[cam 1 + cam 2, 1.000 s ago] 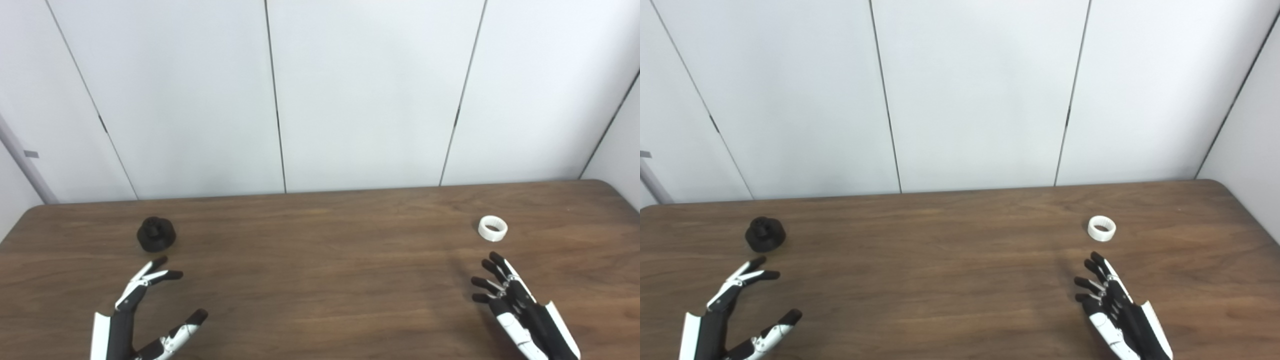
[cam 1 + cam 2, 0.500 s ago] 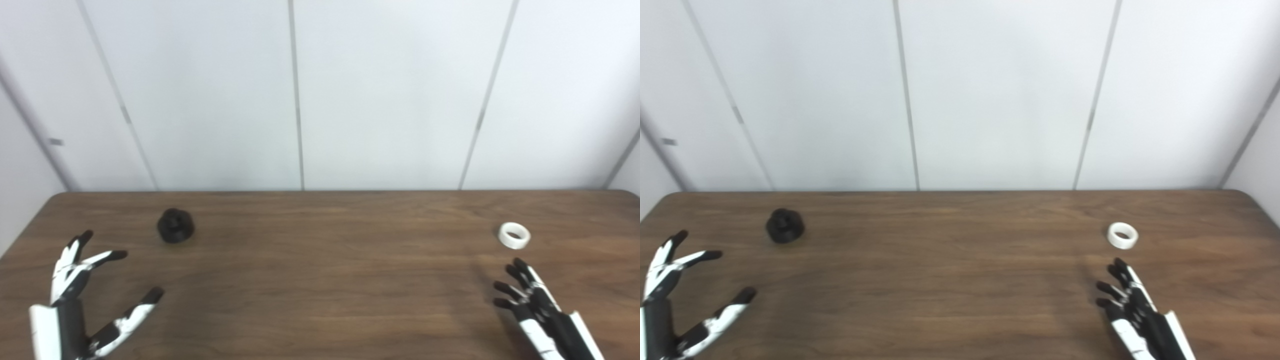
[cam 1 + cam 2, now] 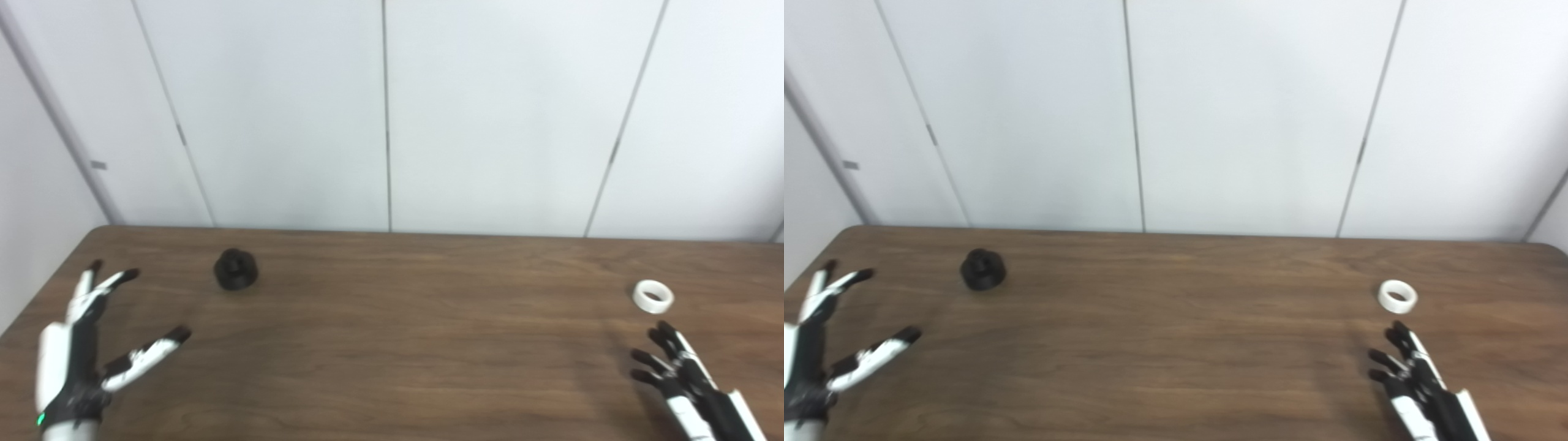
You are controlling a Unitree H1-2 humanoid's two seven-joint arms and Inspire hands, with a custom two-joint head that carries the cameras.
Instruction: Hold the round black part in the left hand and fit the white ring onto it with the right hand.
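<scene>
Since neither part is held yet, the left robot hand point(image 3: 82, 349), fingers spread and empty near the table's point(image 3: 392, 343) left edge, should close around the black part point(image 3: 236, 277); right robot hand point(image 3: 686, 380), also open, sits just short of the white ring point(image 3: 653, 296) near the right edge.

Matt wood-grain table point(image 3: 392, 343), smooth.

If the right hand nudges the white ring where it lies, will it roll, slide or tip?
The white ring lies flat on the table, hole up, so it would probably slide, not roll. It looks small and thin-walled, likely light. The open right hand might skid it away.
</scene>
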